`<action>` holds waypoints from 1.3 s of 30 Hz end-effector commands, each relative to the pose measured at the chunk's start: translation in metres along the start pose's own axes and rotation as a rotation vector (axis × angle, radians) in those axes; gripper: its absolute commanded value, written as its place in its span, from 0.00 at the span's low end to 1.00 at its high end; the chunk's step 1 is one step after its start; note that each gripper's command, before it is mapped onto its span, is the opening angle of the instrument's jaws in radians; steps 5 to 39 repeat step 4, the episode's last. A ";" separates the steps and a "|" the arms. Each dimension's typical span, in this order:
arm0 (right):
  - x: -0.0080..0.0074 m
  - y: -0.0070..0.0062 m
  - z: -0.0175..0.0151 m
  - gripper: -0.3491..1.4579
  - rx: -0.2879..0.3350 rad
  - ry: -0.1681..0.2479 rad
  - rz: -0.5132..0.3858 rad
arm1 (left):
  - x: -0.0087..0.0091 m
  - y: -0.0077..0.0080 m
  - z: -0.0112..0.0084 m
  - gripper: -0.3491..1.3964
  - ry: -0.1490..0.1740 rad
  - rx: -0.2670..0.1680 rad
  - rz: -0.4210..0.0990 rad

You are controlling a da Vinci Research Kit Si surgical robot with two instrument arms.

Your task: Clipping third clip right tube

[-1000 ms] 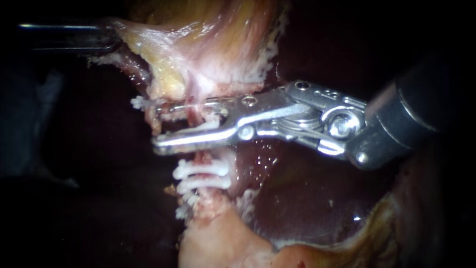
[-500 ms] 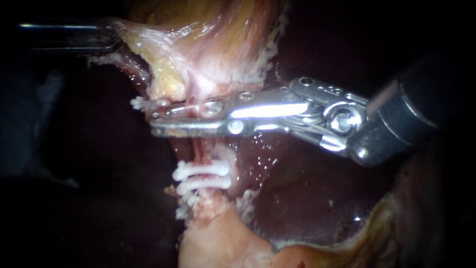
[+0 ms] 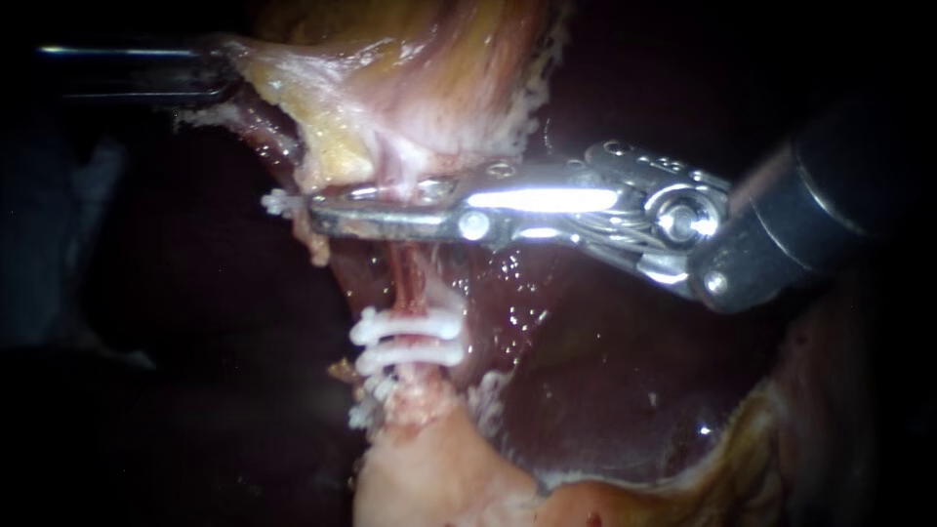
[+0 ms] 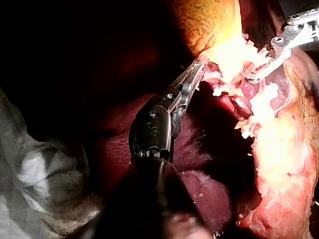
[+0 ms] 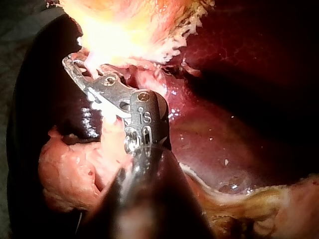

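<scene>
The tube [image 3: 408,283] runs straight down the middle-left of the endoscope frame, from the yellow-pink gallbladder [image 3: 420,88] at the top to pale tissue at the bottom edge, with dark liver [image 3: 586,371] behind it. It looks thin, soft and wet, and it is stretched fairly taut. I judge it would tear or slip rather than resist, so anything taking hold should bite square across its bare stretch and not drag along it. 2 white clips [image 3: 405,327] cross it low down, one just under the other.

The right instrument [image 3: 327,207] comes in from the right and lies level across the tube, well above those 2 clips and just under the gallbladder. Its claw is pressed nearly flat with no gap showing, and the tube passes between its 2 halves. A white nub of frayed tissue pokes out beyond its tip at the left, and the claw is closed on the third clip around the tube.

The left instrument [image 3: 220,70], at the upper left, has its claw closed on an edge of the gallbladder, holding it drawn out to the left.
</scene>
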 end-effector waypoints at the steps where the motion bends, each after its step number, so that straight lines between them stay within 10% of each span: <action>1: -0.0001 0.0001 0.0001 0.00 -0.001 0.000 -0.001 | 0.0000 0.0000 0.0000 0.00 0.000 0.000 0.000; 39: -0.0001 0.0001 0.0001 0.00 -0.001 0.000 0.005 | 0.0000 0.0000 0.0000 0.00 0.000 0.000 0.000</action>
